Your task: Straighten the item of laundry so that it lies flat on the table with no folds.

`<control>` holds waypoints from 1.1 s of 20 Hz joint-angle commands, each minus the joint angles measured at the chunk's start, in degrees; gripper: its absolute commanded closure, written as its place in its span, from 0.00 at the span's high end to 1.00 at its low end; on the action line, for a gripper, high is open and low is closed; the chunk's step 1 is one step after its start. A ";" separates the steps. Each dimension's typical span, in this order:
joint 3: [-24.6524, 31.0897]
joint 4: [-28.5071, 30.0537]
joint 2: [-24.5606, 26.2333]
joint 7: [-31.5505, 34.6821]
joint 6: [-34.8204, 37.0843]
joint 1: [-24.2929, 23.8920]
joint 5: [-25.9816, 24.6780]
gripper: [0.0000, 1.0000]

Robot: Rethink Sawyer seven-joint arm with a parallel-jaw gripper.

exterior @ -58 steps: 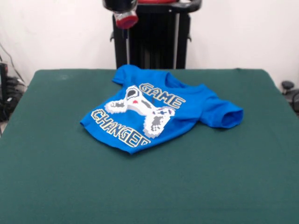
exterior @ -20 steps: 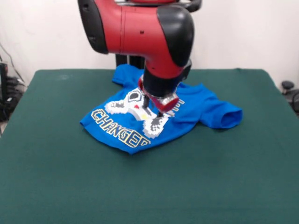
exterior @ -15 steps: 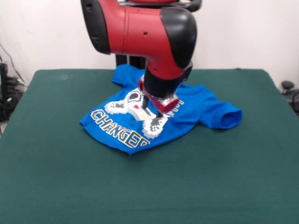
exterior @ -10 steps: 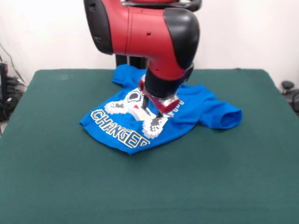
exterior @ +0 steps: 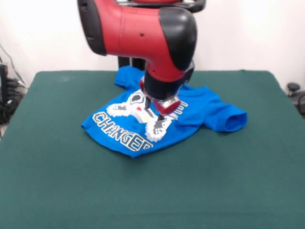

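The item of laundry (exterior: 212, 107), a bright blue T-shirt with a white game controller print and "GAME CHANGER" lettering, lies crumpled in the middle of the far half of the table (exterior: 152, 191). One sleeve sticks out to the right with its cuff rolled open, and another part bunches up at the far edge. The red and black arm comes down from above, and my gripper (exterior: 155, 112) presses onto the printed chest of the shirt. The wrist hides most of the "GAME" lettering, but the fingertips show at the controller print.
The dark green table top stretches wide around the shirt on the left, right and near sides. A black pedestal (exterior: 128, 62) stands behind the far edge. Cables and dark gear (exterior: 5, 98) sit off the table's left side, and a black object (exterior: 294, 90) off its right.
The arm has come down from its drawn-back pose onto the shirt. In the last second it leaned slightly left, and the shirt barely shifted.
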 commanded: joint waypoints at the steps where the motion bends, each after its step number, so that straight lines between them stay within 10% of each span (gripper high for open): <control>1: 12.39 2.29 -7.54 -11.93 11.46 -5.69 8.20 1.00; 13: 16.84 2.58 -16.81 -12.16 21.31 -8.90 10.27 1.00; 22: 11.74 -7.15 -4.33 -4.84 6.61 -4.57 0.07 1.00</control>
